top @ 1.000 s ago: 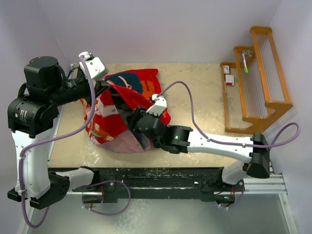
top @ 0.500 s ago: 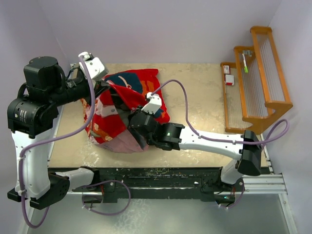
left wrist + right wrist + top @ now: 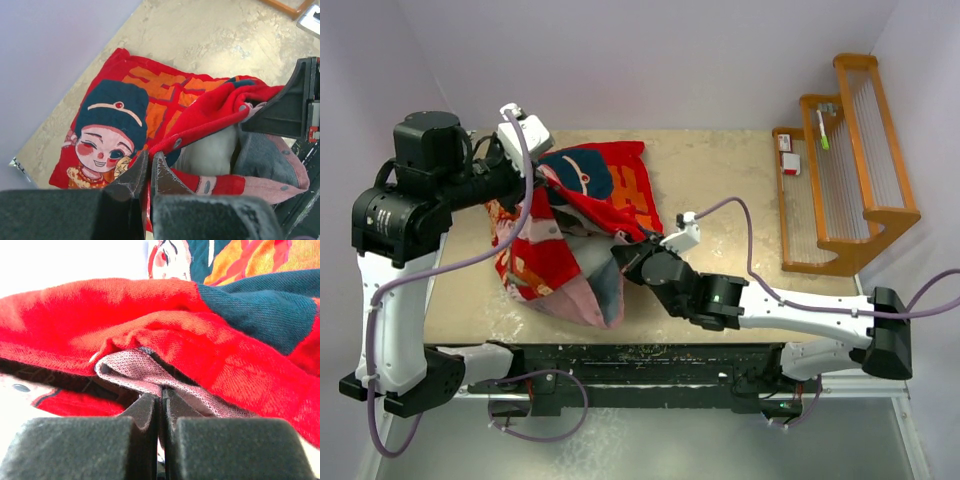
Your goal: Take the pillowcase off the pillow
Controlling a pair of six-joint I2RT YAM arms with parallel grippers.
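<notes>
pillowcase (image 3: 610,185): red-orange cloth printed with a dark-haired cartoon face. We find it bunched in a heap on the left half of the bench (image 3: 730,180), with its pinkish-mauve inside turned out along the near side.
pillow (image 3: 210,150): we see only a pale patch of it, inside the open mouth of the pillowcase in the left wrist view. The cloth covers the rest.
left claw (image 3: 148,170): fingers pressed together on a red edge of the pillowcase, at the far left of the heap.
right claw (image 3: 162,399): nipped tight on a fold of the mauve lining at the mouth of the pillowcase, on the near right of the heap.
rack (image 3: 845,165): wooden, stepped; we note it at the right edge of the bench, well apart from the pillowcase.
</notes>
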